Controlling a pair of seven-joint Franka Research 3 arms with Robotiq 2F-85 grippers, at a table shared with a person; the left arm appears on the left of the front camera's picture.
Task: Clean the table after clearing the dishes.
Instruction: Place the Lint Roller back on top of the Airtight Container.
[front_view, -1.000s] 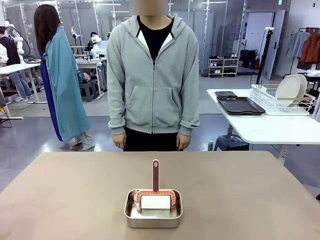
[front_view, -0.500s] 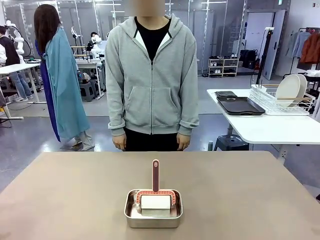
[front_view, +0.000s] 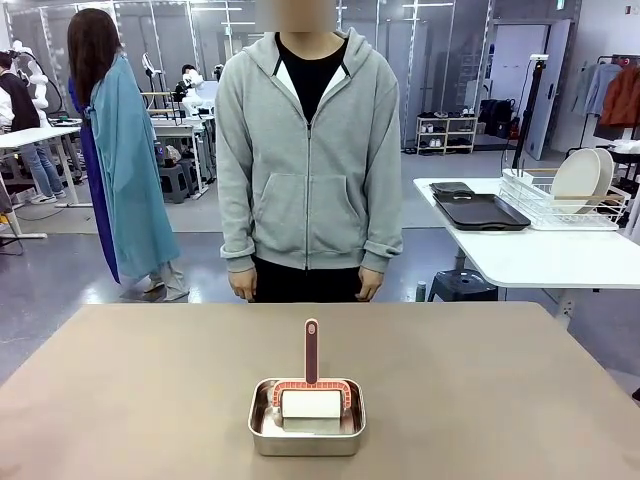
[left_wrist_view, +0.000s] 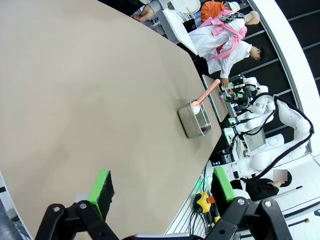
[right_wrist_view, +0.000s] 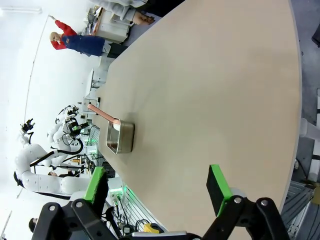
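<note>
Front view: one table (front_view: 120, 390); one tin (front_view: 306, 425), one roller (front_view: 311, 390).

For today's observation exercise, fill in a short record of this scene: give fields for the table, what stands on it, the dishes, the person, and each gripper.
table: taupe-brown table, bare apart from one tin
on table: steel tin near the robot's edge, holding a lint roller with its handle upright
dishes: plates in a wire rack on the white side table, dark trays beside it
person: person stands at the far edge, arms down
left gripper: jaws open, holding nothing
right gripper: jaws open, holding nothing
</note>
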